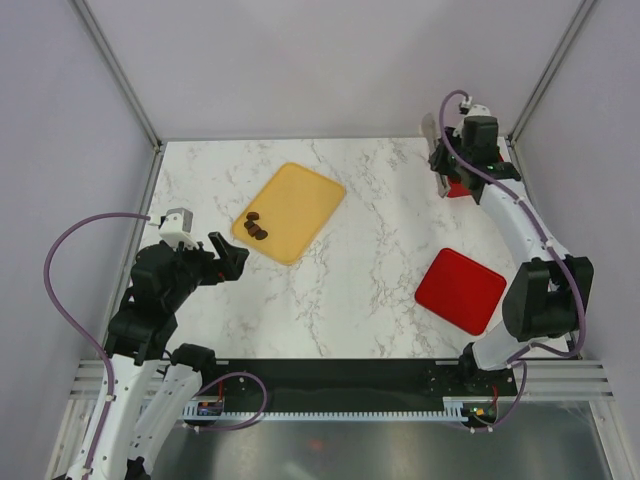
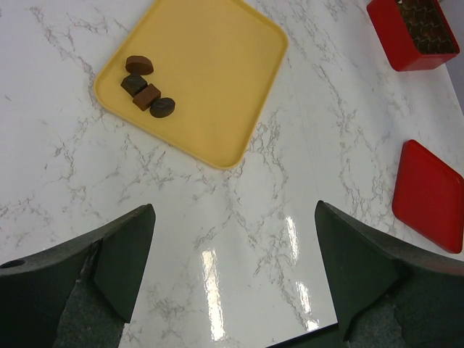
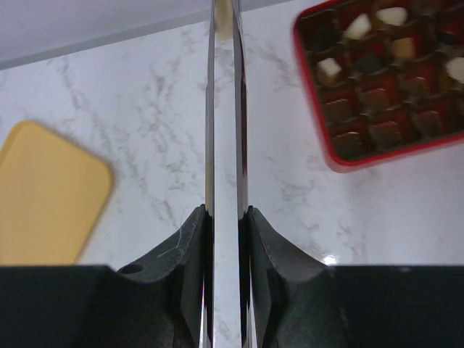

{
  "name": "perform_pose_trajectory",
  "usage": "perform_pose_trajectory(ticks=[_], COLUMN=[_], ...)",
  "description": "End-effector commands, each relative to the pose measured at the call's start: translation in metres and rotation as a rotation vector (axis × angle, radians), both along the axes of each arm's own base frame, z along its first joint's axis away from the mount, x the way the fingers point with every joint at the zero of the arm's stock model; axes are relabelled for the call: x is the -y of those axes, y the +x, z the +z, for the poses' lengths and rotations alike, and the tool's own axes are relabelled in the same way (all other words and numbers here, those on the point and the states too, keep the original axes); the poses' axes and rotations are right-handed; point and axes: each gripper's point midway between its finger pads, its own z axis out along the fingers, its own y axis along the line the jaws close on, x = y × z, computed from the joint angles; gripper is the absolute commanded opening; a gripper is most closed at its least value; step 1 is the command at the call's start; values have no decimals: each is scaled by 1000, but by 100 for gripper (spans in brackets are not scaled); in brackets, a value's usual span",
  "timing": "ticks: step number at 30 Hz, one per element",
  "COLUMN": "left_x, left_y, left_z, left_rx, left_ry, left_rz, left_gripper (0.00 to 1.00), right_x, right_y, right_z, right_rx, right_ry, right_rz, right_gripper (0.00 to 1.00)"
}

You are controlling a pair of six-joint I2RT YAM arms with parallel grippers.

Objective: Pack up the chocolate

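Packing looks well along to us: the red gridded box (image 2: 386,32) at the far right holds dark and cream pieces in many of its cells. The right wrist view is too blurred for us to say which cells are free. Left to do, as we judge it, are four dark pieces of chocolate (image 2: 147,90) clustered in one corner of the yellow tray (image 2: 217,72), which sits far left of centre on the marble table (image 1: 360,260). A flat red lid (image 2: 428,196) lies near right, well apart from the box, so closing is not yet done either.

The right arm stretches to the far right, with the right gripper (image 3: 226,214) close by the box. Its jaws are narrow and clamped on a thin shiny flat tool (image 3: 225,109) seen edge-on; we cannot tell what kind. The left arm is folded at the near left, the left gripper (image 2: 233,205) spread wide and holding nothing. It points toward the tray, apart from the chocolate.
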Motion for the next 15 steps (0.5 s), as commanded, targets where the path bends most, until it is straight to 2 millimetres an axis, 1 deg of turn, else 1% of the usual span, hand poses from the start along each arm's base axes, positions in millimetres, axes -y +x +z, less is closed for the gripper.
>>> perform_pose_trajectory(ticks=[1,2,3,4,5,6,7,8,11,13,15], left_x=[-1,-1,-1,-1,-1,-1,-1,-1,-1,-1,-1], left_y=[3,3,3,3,3,3,3,4,3,4,4], left_z=[5,5,4,4,5,5,5,5,4,4,4], left_rx=[34,33,32,32,32,34,33,32,30,30,30], left_ry=[7,4,7,7,8,7,5,6,6,6,6], left_rz=[0,-1,0,0,2,2,2,4,1,2,1], left_gripper=[100,100,100,100,100,100,100,100,100,100,100], right_x=[54,69,88,96,112,119,126,137,152,159,161], right_y=[-7,-6,-5,-6,-5,-5,-4,-3,1,4,6], right_z=[4,1,-1,-4,-9,-12,-19,-21,-34,-42,-47], right_rx=[-30,-42,-52,-67,-81,-91,-109,-113,-142,-159,-168], right_ry=[-46,-46,-42,-35,-26,-23,-18,-6,17,20,23], right_rz=[-144,-182,-226,-243,-282,-297,-313,-335,-361,-376,-381], right_gripper=[23,23,23,23,23,24,24,24,24,25,25])
